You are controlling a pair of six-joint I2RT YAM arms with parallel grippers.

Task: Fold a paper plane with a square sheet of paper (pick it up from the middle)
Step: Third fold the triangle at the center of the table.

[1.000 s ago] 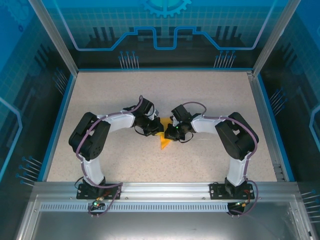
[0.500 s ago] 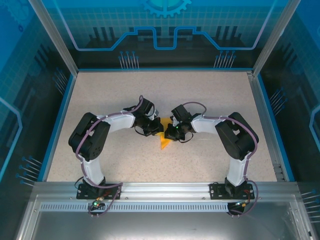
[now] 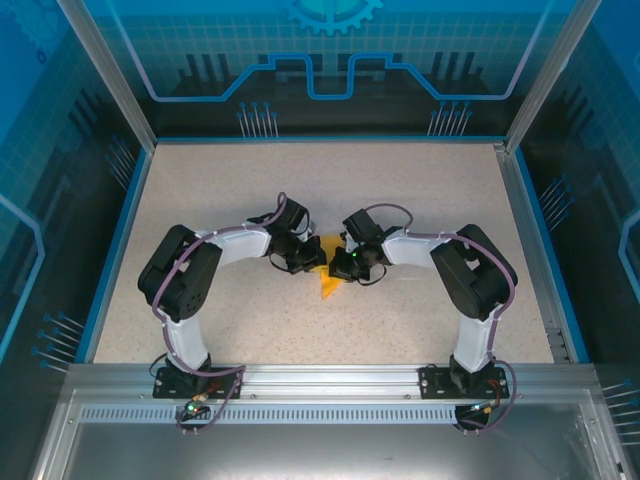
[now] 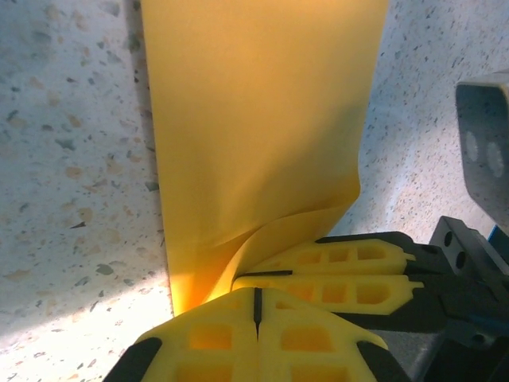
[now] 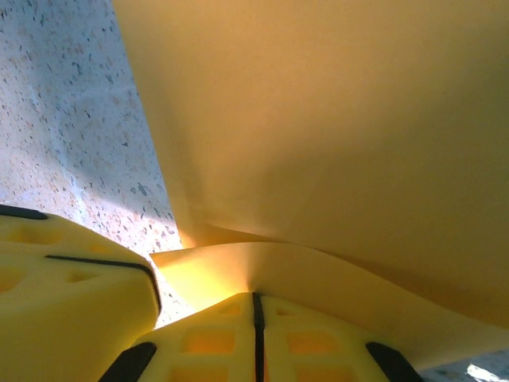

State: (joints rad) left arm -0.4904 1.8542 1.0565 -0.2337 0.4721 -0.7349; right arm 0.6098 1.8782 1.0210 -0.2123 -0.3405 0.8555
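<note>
The orange-yellow sheet of paper lies folded at the table's middle, its narrow tip pointing toward the arm bases. My left gripper and right gripper meet tip to tip over its middle. In the left wrist view the paper stretches away flat, and a loose flap curls down to my shut left gripper; the right gripper's fingers press in beside it. In the right wrist view the paper arches overhead and a flap runs into the closed seam of the right gripper. The left fingers sit alongside.
The speckled beige table is bounded by a blue rim and glass walls. The aluminium rail with both arm bases runs along the near edge. Open tabletop lies all round the paper.
The left wrist has turned very slightly. The paper, the right arm and both grips look the same.
</note>
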